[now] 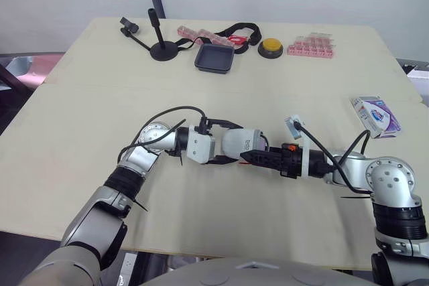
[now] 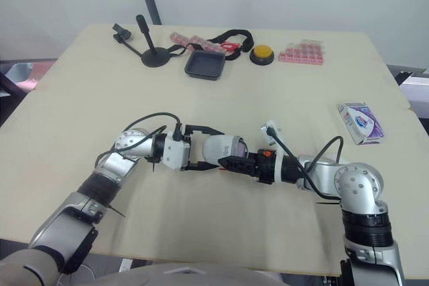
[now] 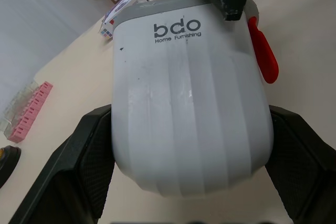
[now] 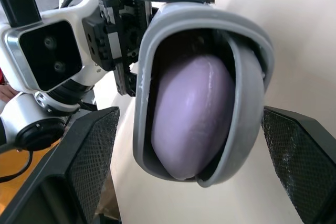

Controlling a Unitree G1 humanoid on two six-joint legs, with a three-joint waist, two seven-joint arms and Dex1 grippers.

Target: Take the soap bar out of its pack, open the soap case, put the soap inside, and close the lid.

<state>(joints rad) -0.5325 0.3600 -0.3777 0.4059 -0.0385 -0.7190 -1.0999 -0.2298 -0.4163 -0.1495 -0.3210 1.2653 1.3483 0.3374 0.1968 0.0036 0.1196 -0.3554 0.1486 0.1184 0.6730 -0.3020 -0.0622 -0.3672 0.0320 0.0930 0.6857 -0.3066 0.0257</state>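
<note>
From my head, the soap case (image 1: 240,143) lies mid-table with its long axis running left to right. My left claw (image 1: 230,143) is clamped across it and my right claw (image 1: 251,157) meets its right end. My left wrist shows my fingers (image 3: 79,166) pressing the case's flanks. My right wrist looks into the mouth, where the purple soap bar (image 4: 191,116) sits inside and the lid (image 4: 251,93) is ajar. My right claw is spread wide there, so I judge it shuts the lid.
</note>
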